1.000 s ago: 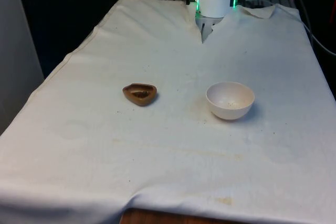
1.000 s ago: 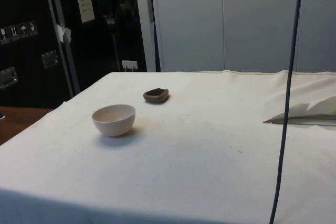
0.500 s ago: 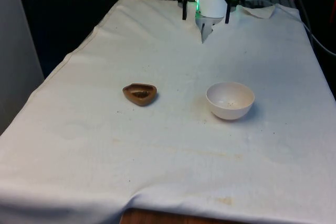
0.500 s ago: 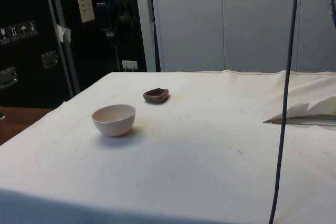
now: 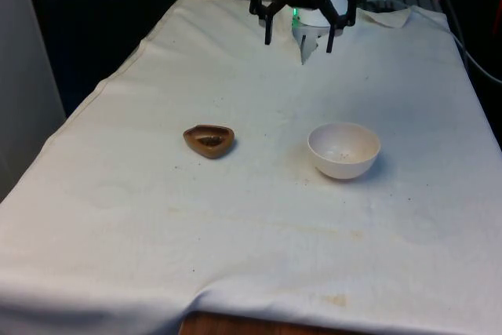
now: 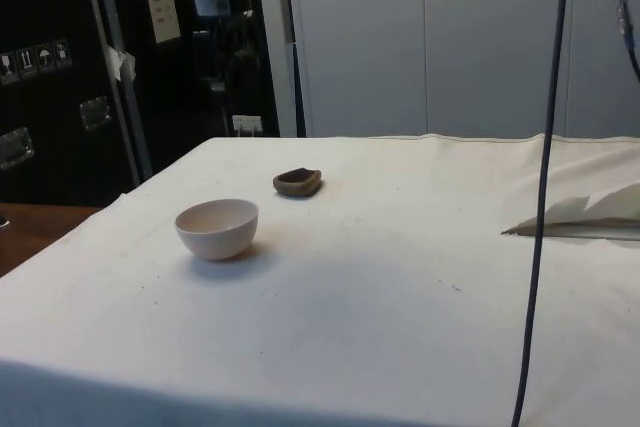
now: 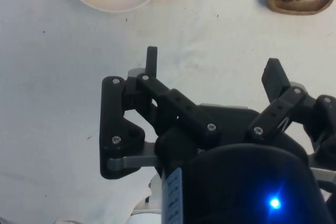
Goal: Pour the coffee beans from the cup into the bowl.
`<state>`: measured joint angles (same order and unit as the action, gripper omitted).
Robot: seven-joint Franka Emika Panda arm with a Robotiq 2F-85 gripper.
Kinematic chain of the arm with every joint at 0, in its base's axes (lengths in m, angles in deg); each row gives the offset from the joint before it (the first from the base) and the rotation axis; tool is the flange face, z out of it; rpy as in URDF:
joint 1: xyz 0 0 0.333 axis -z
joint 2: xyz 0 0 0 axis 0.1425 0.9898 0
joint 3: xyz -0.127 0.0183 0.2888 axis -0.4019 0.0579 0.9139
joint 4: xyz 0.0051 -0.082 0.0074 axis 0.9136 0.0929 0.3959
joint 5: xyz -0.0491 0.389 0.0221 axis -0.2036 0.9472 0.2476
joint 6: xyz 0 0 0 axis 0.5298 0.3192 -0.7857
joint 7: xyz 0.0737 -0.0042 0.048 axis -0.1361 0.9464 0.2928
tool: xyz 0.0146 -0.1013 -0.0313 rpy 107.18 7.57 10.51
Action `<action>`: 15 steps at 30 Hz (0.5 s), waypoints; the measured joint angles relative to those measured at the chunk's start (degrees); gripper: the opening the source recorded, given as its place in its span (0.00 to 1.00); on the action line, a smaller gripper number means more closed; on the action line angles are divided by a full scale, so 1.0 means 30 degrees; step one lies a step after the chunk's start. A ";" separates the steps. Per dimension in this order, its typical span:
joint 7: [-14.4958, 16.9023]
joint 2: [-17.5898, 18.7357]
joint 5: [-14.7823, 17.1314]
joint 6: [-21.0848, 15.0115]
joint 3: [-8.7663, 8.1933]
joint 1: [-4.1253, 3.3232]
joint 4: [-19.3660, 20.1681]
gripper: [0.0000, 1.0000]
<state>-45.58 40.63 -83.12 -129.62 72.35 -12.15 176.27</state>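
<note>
A table under a white cloth (image 5: 235, 256) offers wide open room, its edges well away from everything. A round, off-white ceramic bowl (image 5: 343, 149) sits mid-table. The black two-finger gripper (image 5: 298, 41) is held high at the far end, jaws spread, grasping nothing. The small brown, rounded-triangular cup of coffee beans (image 5: 209, 140) lies toward the front view's left, well apart from the bowl; it is judged light, rigid and shallow, best pinched across its rim and kept level.

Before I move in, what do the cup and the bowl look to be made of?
The cup: brown, glazed-looking ceramic or maybe wood, with a thick rounded-triangle rim and dark beans inside. The bowl: off-white, matte, smooth, probably ceramic or plastic; hard to say which. The gripper hangs open at the table's far end.
</note>
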 measured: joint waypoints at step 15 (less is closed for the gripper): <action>0.0210 0.0267 -0.0057 -0.1241 -0.0153 0.0267 0.1031 1.00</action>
<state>-44.95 41.43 -83.29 -133.34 71.90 -11.34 179.36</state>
